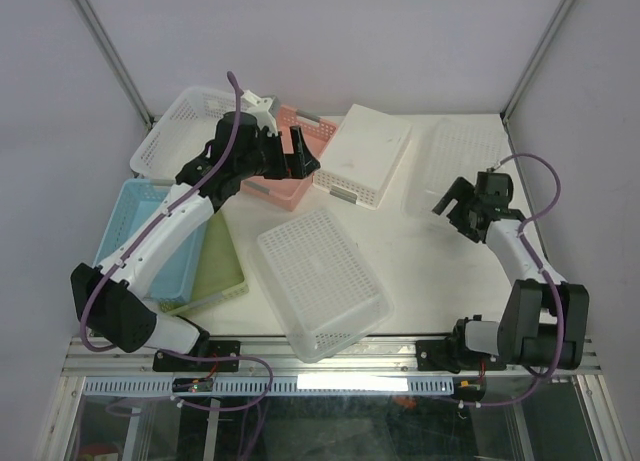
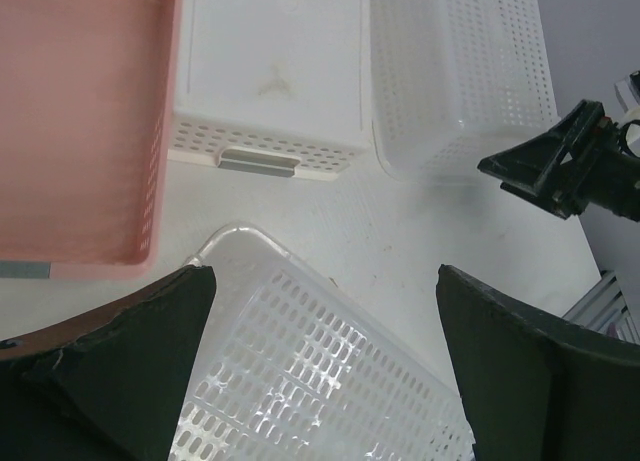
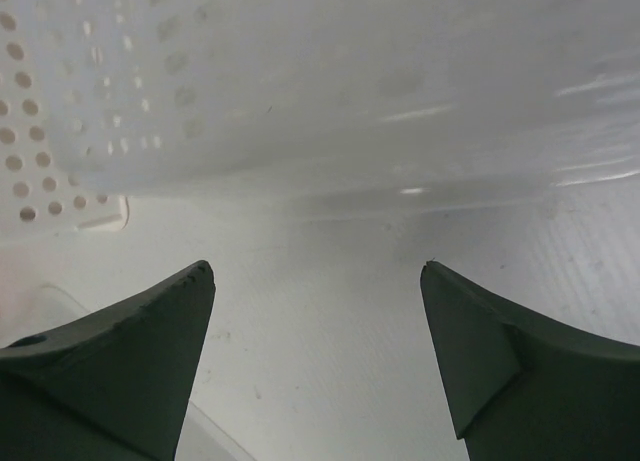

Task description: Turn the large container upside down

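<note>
The large clear perforated container [image 1: 322,281] lies at the front middle of the table with its slotted bottom facing up; it also shows in the left wrist view [image 2: 310,371]. My left gripper [image 1: 298,153] is open and empty, held above the pink basket's right end, behind that container. In the left wrist view the left gripper [image 2: 325,281] hangs over the container's far corner, apart from it. My right gripper [image 1: 455,203] is open and empty at the right, near a second clear basket [image 1: 455,161]. In the right wrist view the right gripper [image 3: 318,271] faces that basket's wall [image 3: 350,81] over bare table.
A pink basket [image 1: 290,166] and a white box-like container [image 1: 362,153] stand at the back middle. A white basket [image 1: 185,126] is at the back left. A blue basket [image 1: 135,231] and a green tray [image 1: 215,266] lie at the left.
</note>
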`<state>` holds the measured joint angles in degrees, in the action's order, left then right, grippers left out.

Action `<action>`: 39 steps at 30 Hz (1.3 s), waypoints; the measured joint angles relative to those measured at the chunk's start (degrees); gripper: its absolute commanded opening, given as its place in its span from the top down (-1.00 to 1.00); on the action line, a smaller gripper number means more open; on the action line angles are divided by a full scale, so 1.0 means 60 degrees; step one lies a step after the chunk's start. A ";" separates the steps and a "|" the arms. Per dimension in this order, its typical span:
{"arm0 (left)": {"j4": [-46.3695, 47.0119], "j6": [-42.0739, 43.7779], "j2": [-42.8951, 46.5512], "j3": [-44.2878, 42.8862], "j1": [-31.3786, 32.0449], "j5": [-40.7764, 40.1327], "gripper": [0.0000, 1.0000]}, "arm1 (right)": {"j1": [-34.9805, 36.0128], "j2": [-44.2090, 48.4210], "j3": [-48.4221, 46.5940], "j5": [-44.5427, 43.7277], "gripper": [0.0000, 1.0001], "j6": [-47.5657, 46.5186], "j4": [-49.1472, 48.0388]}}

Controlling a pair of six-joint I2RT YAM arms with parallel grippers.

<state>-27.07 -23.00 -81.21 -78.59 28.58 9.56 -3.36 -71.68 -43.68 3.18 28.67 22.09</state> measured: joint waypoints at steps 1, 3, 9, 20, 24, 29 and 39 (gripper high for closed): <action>-0.0025 0.0000 0.0040 0.0025 0.0026 -0.0007 -0.98 | -0.0168 -0.0186 -0.0098 -0.0033 -0.76 -0.0051 -0.0036; -0.0106 0.0000 0.0113 0.0073 0.0051 -0.0015 -0.98 | -0.0648 -0.0758 -0.0503 -0.0135 -0.76 -0.0091 -0.0135; -0.0284 0.0011 0.0211 0.0076 0.0051 -0.0091 -0.98 | -0.1694 -0.2295 -0.1942 -0.0481 -0.75 0.0073 -0.0393; -0.0372 0.0036 0.0255 0.0076 0.0055 -0.0127 -0.98 | -0.0076 0.0514 -0.0958 0.0390 -0.69 0.0419 -0.0925; -0.0630 0.0022 0.0302 0.0098 0.0084 -0.0291 -0.98 | 0.1162 0.1107 -0.0874 0.1490 -0.70 -0.0018 -0.0896; -0.1137 -0.0007 0.0947 0.0452 0.0186 -0.0623 -0.98 | 0.3967 0.1020 -0.1370 0.2320 -0.70 -0.1020 0.0029; -0.1421 -0.0029 0.1548 0.0597 0.0186 -0.1362 -0.98 | 0.6936 -0.1268 -0.2426 0.2055 -0.69 -0.2014 0.1162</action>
<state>-35.59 -23.18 -71.92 -75.00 29.69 1.39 38.26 -79.29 -58.24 15.51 16.58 29.06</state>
